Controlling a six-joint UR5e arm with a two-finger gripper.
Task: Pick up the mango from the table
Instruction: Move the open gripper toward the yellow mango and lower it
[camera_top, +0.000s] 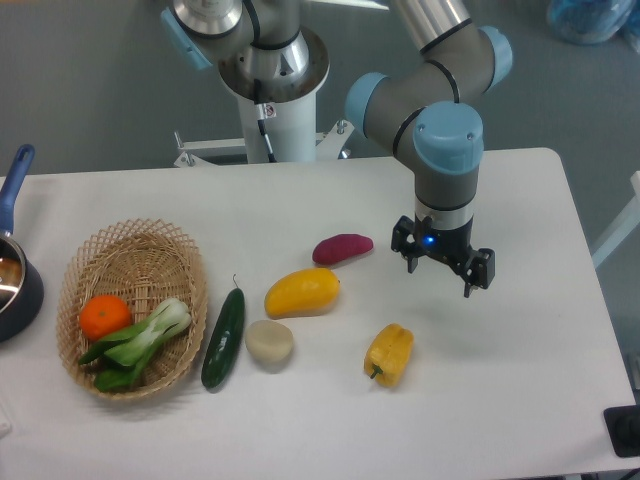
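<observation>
The mango (301, 292), a smooth yellow-to-orange oval, lies on the white table (520, 400) near its middle. My gripper (441, 277) hangs above the table to the right of the mango, well apart from it. Its two dark fingers stand spread with nothing between them, so it is open. The arm reaches in from the back and comes straight down to the gripper.
A purple sweet potato (342, 248) lies just behind the mango, a pale potato (269, 342) and a green cucumber (223, 337) in front-left, a yellow bell pepper (389, 354) in front-right. A wicker basket (140, 250) with an orange and greens stands at the left, a dark pot (14, 285) beyond it.
</observation>
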